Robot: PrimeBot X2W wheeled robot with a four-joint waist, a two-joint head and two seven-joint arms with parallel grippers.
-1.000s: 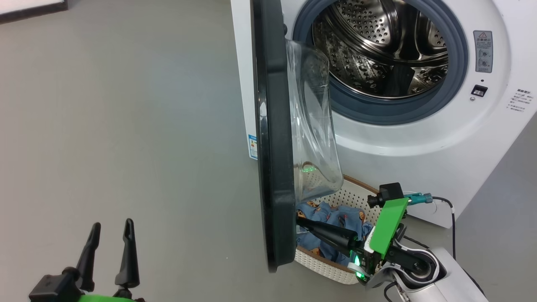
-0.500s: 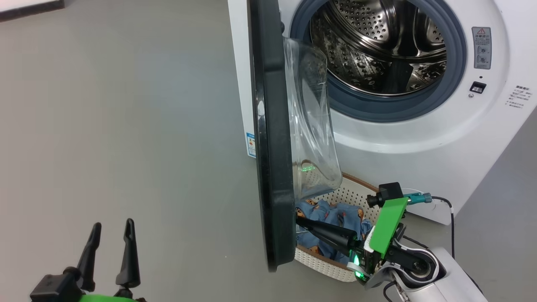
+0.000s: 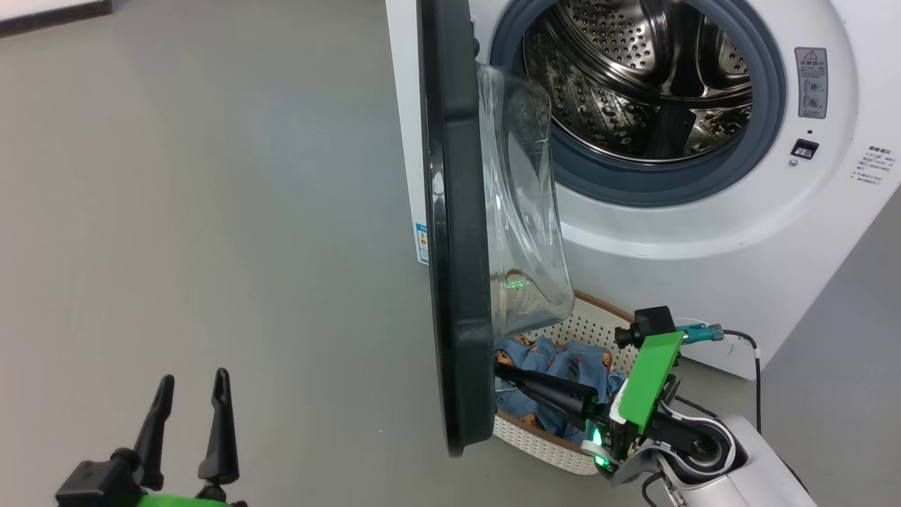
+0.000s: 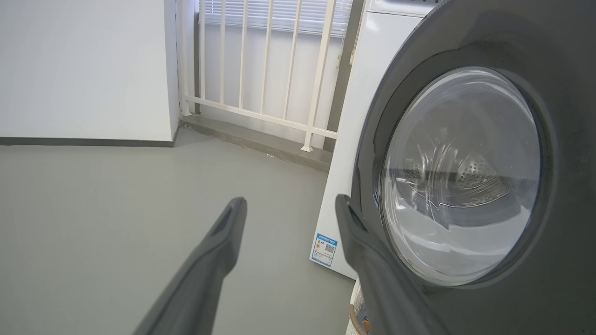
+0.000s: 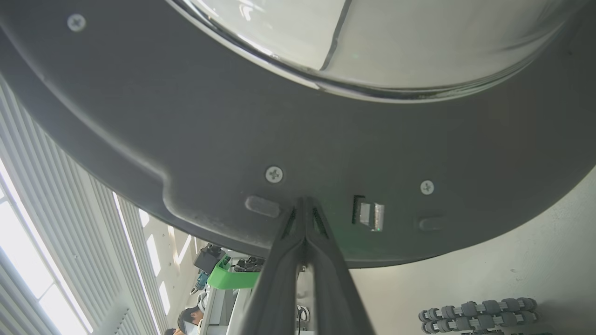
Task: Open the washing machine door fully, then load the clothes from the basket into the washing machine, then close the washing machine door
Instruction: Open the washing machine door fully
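Both right gripper jaws together at washing machine door rim beside wrist-view screw; left gripper spread, left of door; unchanged since earlier.

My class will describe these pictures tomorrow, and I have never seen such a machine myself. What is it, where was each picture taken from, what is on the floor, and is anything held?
This is a wheeled robot with two arms, each ending in a gripper with two long dark fingers. One picture looks down from a camera on its head. The other two come from cameras on its wrists and look along the fingers.

On the grey floor stands a white washing machine. Its door is swung out, and the visible part of the steel drum holds no laundry. In front of the machine sits a cream basket of blue printed clothes.

The left gripper is open over the floor and holds nothing. The right gripper is shut, with its tips at the door's inner face, apparently touching it. It grips nothing.
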